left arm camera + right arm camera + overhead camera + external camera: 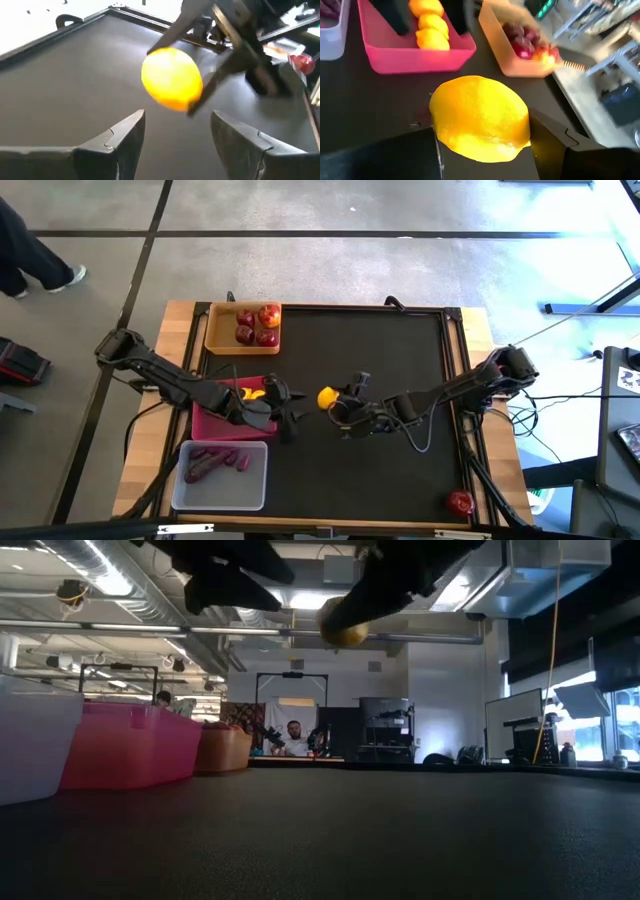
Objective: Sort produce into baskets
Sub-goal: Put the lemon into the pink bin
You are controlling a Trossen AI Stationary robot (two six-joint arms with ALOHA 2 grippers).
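Gripping a yellow lemon between its fingers, the right tool holds it in the air above the middle of the dark bench, just beside the left tool, whose fingers stand apart and empty facing the fruit. Behind the left tool sits the magenta tray with more lemons in it, between the tan tray of red apples and the greyish-white tray of purple roots. One more apple lies alone near the bench's right front corner.
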